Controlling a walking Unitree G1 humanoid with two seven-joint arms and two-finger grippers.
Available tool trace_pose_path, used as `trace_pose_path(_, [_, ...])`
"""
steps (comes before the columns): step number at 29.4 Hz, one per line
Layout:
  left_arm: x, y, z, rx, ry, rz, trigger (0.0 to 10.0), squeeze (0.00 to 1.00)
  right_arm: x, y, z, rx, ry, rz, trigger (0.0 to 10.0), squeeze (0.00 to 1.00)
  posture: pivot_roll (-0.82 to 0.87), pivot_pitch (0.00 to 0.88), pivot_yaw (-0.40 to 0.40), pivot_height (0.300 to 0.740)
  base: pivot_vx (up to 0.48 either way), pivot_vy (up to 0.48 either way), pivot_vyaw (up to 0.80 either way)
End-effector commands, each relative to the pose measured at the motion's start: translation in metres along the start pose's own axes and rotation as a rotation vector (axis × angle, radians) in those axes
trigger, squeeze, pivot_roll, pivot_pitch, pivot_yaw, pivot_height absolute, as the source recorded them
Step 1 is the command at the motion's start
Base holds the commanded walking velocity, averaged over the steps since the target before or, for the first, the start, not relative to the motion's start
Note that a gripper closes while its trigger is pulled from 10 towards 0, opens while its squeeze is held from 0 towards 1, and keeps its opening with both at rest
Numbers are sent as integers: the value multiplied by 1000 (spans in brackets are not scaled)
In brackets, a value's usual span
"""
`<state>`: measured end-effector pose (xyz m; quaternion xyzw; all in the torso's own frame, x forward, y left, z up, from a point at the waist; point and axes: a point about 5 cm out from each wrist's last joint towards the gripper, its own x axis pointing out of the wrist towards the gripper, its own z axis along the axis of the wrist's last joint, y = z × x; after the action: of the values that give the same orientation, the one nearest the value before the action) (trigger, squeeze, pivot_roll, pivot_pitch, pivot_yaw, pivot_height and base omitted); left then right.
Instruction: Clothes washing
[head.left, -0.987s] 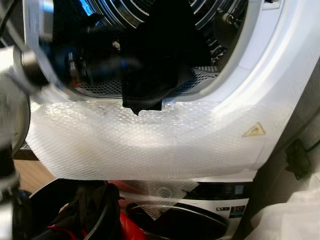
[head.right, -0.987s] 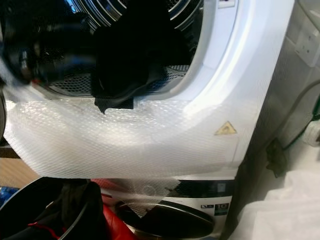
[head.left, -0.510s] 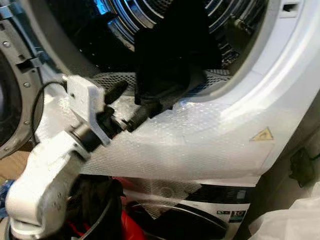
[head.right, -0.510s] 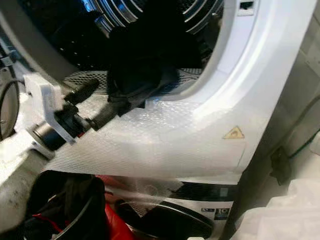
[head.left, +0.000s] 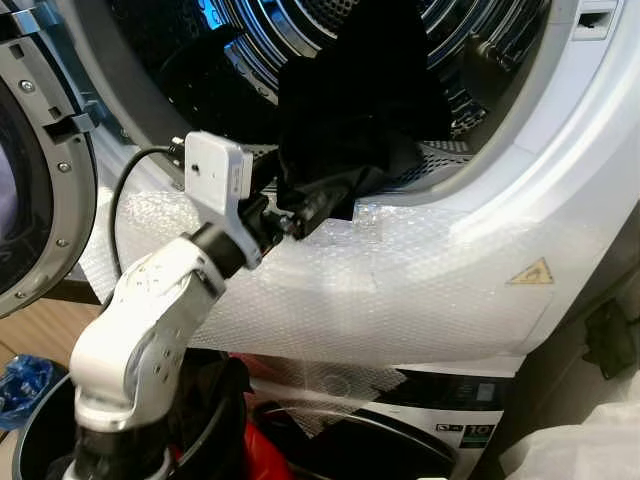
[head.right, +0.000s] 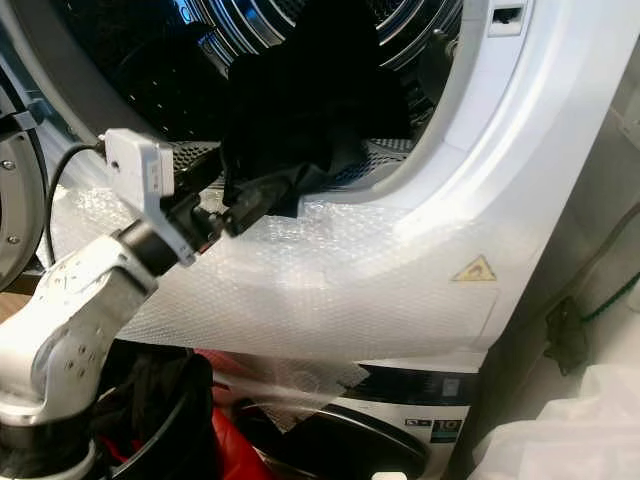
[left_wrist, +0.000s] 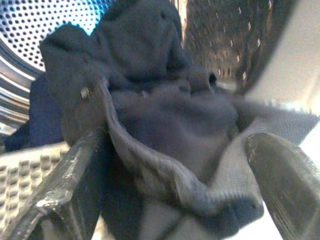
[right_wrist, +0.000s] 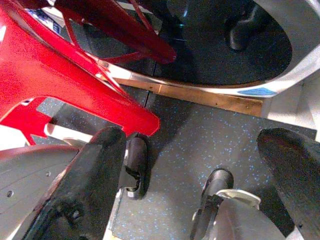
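the left gripper (head.left: 300, 215) has come down to the dryer's drum mouth (head.left: 480, 165) within the last second, fingers spread around the dark garment (head.left: 350, 110) draped over its rim, ready to grasp it.

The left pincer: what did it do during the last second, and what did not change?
The left pincer came down to the dark garment hanging over the drum's lip and now has its fingers on either side of the lower edge. The garment lies as before, and so does the bubble wrap.
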<state>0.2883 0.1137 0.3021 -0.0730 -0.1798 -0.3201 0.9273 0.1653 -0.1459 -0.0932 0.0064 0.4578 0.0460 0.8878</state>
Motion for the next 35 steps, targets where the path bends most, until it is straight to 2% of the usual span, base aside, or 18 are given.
trace_pose_path(1, [2, 7, 2, -21, 10, 27, 10000, 0, 0, 5, -4, -1, 19, 12, 10000, 0, 122, 0, 123, 740, 0, 0, 0])
trace_pose_path(8, [4, 10, 2, -40, 22, 41, 10000, 0, 0, 5, -4, 3, 18, 11, 10000, 0, 114, 0, 127, 740, 0, 0, 0])
trace_pose_path(9, [19, 29, -1, 5, 171, 35, 10000, 0, -1, 3, -5, 11, 20, 3, 10000, 0, 97, 0, 132, 740, 0, 0, 0])
trace_pose_path(11, [28, 43, -1, 48, 264, 73, 10000, 0, -1, 2, -6, 14, 20, -1, 10000, 0, 93, 0, 132, 740, 0, 0, 0])
trace_pose_path(12, [31, 45, -1, 47, 270, 69, 10000, 0, -1, 2, -6, 14, 19, -1, 10000, 0, 92, 0, 133, 740, 0, 0, 0])
trace_pose_path(15, [45, 57, 3, 98, 263, 101, 10000, 0, -1, 2, -5, 14, 18, -1, 10000, 0, 92, 0, 133, 740, 0, 0, 0])
trace_pose_path(19, [54, 59, 7, 108, 233, 91, 10000, 0, -1, 2, -5, 16, 17, -2, 10000, 0, 80, 0, 135, 740, 0, 0, 0])
trace_pose_path(22, [68, 63, 11, 104, 234, 77, 10000, 0, -1, 1, -6, 20, 16, -4, 10000, 0, 70, 0, 139, 740, 0, 0, 0])
trace_pose_path(24, [77, 67, 6, 94, 276, 57, 10000, 0, -2, 1, -9, 22, 21, -4, 10000, 0, 69, 0, 139, 740, 0, 0, 0])
trace_pose_path(28, [84, 70, -2, 111, 312, 32, 10000, 0, -3, 0, -12, 21, 27, -4, 10000, 0, 66, 0, 143, 740, 0, 0, 0])
trace_pose_path(30, [90, 74, -5, 118, 311, 57, 10000, 0, -3, 0, -13, 22, 30, -4, 10000, 0, 66, 0, 143, 740, 0, 0, 0])
trace_pose_path(31, [98, 77, -4, 159, 291, 86, 10000, 0, -3, 0, -14, 22, 32, -3, 10000, 0, 58, 0, 147, 740, 0, 0, 0])
trace_pose_path(35, [116, 69, 1, 192, 237, 92, 10000, 0, -4, 0, -17, 26, 35, -2, 10000, 0, 43, 0, 154, 740, 0, 0, 0])
